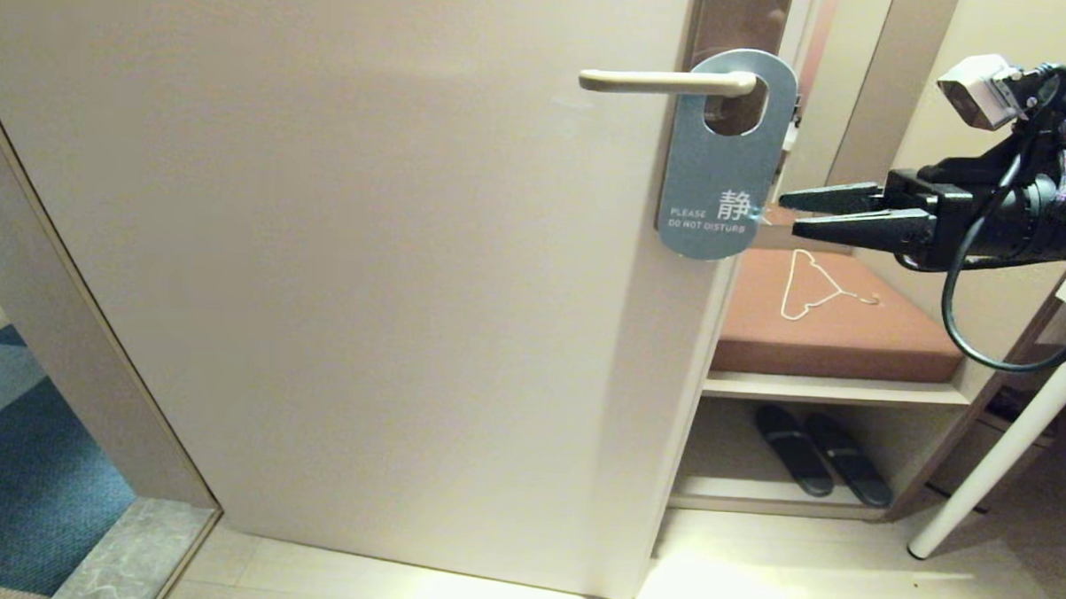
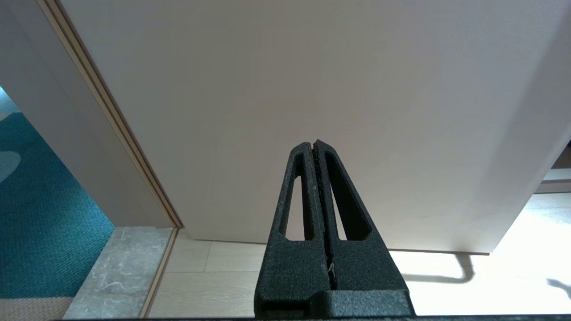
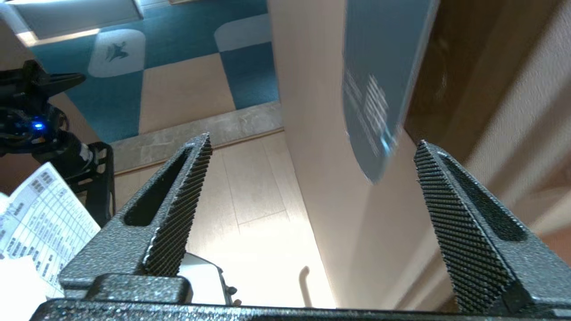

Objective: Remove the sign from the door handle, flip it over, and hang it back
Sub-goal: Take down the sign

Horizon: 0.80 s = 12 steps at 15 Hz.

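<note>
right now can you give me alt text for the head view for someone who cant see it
A grey-blue sign reading PLEASE DO NOT DISTURB hangs on the door handle of a beige door. The right tool, open, reaches in from the right, level with the sign's lower edge.

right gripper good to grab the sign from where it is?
Probably yes. The right gripper is open, level with the lower edge of the sign, just off its free side, not touching. Nothing lies between them. The sign hangs on the door handle in front of the door's face.
</note>
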Available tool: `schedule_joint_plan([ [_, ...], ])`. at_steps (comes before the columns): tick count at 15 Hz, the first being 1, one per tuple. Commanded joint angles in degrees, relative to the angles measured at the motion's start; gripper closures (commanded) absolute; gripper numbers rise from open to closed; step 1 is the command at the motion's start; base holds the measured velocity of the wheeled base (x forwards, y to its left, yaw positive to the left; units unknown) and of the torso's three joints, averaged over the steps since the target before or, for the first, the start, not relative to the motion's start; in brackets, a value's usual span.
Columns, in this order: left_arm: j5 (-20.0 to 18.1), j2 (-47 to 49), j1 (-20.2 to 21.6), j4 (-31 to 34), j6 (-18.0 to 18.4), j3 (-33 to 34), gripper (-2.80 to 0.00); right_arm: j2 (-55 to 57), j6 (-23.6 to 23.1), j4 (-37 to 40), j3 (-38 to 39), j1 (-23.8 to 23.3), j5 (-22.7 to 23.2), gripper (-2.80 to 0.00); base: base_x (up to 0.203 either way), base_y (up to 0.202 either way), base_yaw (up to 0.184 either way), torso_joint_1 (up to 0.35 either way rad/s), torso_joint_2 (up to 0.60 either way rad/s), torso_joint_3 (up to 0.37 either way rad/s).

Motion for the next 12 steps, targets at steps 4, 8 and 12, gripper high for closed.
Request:
schedule_joint_plan([
  [4,0.0,0.1,0.0,0.0,0.0,0.0,0.00,2.6,0.0,0.1,-2.8,0.4,1.7,-2.80,0.000,0.000,0.000,0.000,0.00,0.000],
  [8,0.0,0.1,0.0,0.0,0.0,0.0,0.00,3.6,0.0,0.1,-3.1,0.4,4.7,-2.80,0.000,0.000,0.000,0.000,0.00,0.000],
  [12,0.0,0.1,0.0,0.0,0.0,0.0,0.00,5.3,0.2,0.3,-5.0,0.4,7.2,-2.80,0.000,0.000,0.000,0.000,0.00,0.000],
])
